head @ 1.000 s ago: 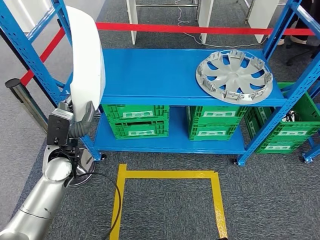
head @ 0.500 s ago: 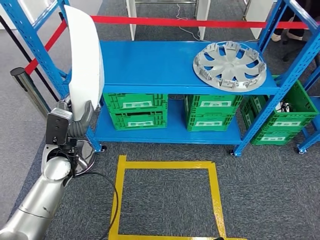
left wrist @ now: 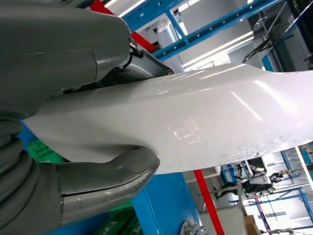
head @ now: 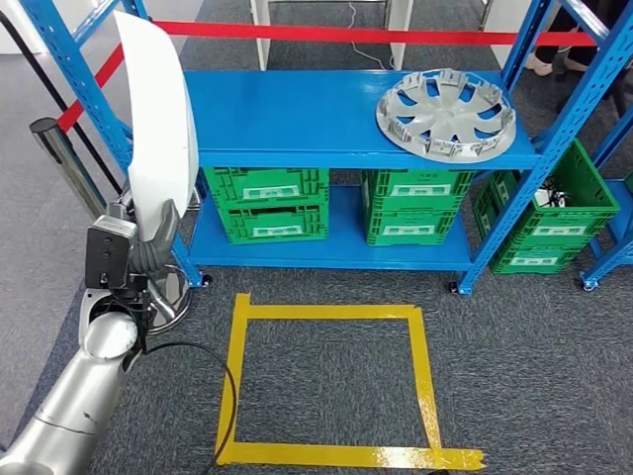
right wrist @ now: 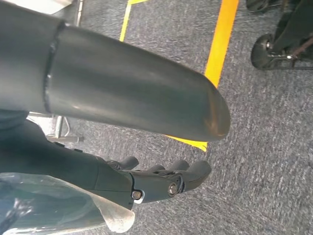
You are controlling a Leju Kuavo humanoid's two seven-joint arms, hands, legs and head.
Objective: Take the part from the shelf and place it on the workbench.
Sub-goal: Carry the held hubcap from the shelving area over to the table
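Wheel cover [head: 445, 114] on blue shelf [head: 299, 119]

Silver left arm [head: 71, 406], black wrist box, grey ribbed left hand [head: 153, 247], dark fingers.

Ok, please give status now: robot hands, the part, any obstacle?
Left robot hand grips white part, held upright beside blue shelf. Right robot hand holds nothing, fingers apart, above carpet. No obstacle seen.

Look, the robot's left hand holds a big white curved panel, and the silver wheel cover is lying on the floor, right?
Not quite. In the head view the left hand holds the big white curved panel, but the silver wheel cover lies on the blue shelf, not the floor.
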